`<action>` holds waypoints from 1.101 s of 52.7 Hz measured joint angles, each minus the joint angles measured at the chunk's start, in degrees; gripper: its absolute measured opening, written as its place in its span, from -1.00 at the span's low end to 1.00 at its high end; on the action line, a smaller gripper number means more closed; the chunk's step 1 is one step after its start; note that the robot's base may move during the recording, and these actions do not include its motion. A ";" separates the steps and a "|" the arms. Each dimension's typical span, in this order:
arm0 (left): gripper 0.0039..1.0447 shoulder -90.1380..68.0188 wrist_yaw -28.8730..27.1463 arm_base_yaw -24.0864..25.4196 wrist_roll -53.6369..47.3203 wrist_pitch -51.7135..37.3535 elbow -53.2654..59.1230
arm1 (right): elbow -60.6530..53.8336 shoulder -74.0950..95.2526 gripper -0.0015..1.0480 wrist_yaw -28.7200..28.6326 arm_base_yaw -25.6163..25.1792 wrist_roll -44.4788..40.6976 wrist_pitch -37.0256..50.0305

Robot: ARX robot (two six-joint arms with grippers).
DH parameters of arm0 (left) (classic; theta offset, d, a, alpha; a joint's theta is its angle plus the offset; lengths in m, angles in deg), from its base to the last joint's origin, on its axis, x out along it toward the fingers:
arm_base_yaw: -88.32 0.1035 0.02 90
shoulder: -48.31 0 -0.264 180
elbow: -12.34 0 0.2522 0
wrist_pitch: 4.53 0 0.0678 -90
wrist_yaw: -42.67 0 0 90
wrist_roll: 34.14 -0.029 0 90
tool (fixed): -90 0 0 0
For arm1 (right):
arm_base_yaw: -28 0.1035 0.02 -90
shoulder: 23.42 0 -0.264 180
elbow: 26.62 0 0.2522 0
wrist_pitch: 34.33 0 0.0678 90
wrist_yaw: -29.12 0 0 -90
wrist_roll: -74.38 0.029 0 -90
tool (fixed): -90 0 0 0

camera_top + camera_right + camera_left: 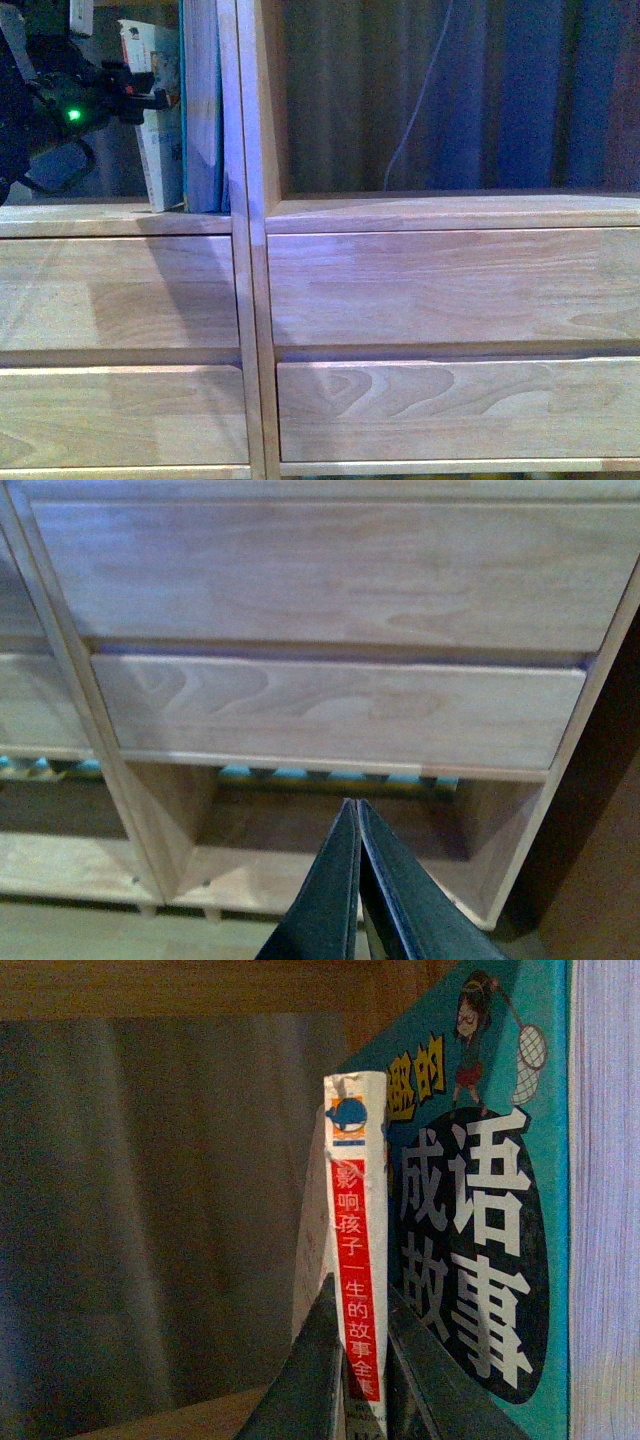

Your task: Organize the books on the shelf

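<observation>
The left gripper (358, 1360) pinched the thin white book (355, 1230), leaning on the teal book (520, 1210); stand it straight, slowly; the right gripper (358, 830) was closed, empty

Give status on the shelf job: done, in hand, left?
Done: teal book stands upright in the shelf left compartment, against the divider. In hand: left claw grips the white-spined book beside it, leaning. Left: release it upright. Right claw shut, empty.

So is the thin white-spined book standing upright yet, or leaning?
Leaning. The white-spined book tilts against the teal book on the shelf; the left gripper has its jaws around the spine.
</observation>
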 joint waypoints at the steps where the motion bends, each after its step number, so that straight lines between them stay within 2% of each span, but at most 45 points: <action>1: -0.56 -0.04 -0.09 -0.07 0.07 0.00 0.00 | 0.00 -0.11 -0.94 0.04 0.00 0.00 0.00; 15: 0.29 -0.35 -1.60 -1.18 0.83 -0.04 1.79 | 0.00 -0.59 -0.94 0.04 -0.02 0.00 -0.17; 26: 0.87 -0.35 -2.69 -1.11 1.22 -0.11 2.78 | 0.00 -0.59 -0.94 0.02 -0.02 0.00 -0.20; 43: 0.86 -0.11 -2.75 -1.05 1.57 -0.44 5.05 | 0.00 -0.59 -0.94 0.02 -0.02 0.00 -0.20; 58: 0.86 3.85 -2.71 -1.38 2.67 -2.16 12.44 | 0.00 -0.59 -0.94 0.02 -0.02 0.00 -0.20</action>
